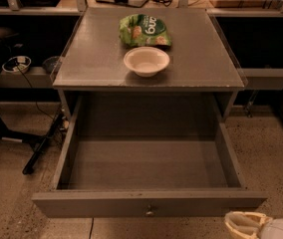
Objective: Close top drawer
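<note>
The top drawer (149,203) is a wide grey wooden box pulled fully out of the grey cabinet (196,78), towards the camera. Its inside is empty. Its long flat front runs across the bottom of the view with a small round metal knob (150,212) at its centre. My gripper (248,226) shows as a pale cream tip at the bottom right corner, just in front of and below the right end of the drawer front, apart from it.
A white bowl (146,60) and a green snack bag (144,30) lie on the cabinet top. A dark stand's legs (39,146) and cables lie on the speckled floor to the left. Shelves run behind.
</note>
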### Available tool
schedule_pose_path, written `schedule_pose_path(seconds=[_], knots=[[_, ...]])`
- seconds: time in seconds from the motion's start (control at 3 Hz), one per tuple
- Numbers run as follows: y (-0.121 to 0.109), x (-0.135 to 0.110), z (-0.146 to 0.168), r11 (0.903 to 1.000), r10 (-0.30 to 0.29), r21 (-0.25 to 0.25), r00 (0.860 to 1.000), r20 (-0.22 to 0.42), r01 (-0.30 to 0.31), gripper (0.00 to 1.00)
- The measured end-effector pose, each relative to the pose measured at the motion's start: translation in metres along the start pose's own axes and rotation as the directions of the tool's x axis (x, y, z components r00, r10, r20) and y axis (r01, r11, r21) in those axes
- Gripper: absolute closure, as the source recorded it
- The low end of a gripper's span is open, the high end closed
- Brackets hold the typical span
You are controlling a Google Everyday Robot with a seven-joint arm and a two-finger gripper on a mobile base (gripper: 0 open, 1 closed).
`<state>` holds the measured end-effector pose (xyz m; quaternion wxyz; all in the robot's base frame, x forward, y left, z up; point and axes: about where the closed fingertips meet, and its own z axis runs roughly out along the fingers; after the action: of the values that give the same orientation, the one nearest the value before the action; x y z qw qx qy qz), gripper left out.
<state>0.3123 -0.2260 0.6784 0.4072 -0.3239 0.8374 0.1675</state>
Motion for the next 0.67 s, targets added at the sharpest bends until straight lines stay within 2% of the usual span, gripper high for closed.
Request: schedule_pose_path(seconds=[0.33, 0.67], knots=[[0.0, 0.0, 0.0, 1.0, 0.0, 0.0, 1.0, 0.0, 0.0, 1.0], [-0.003, -0.008, 0.011, 0.9991, -0.02, -0.037, 1.0, 0.022, 0.021, 1.0]])
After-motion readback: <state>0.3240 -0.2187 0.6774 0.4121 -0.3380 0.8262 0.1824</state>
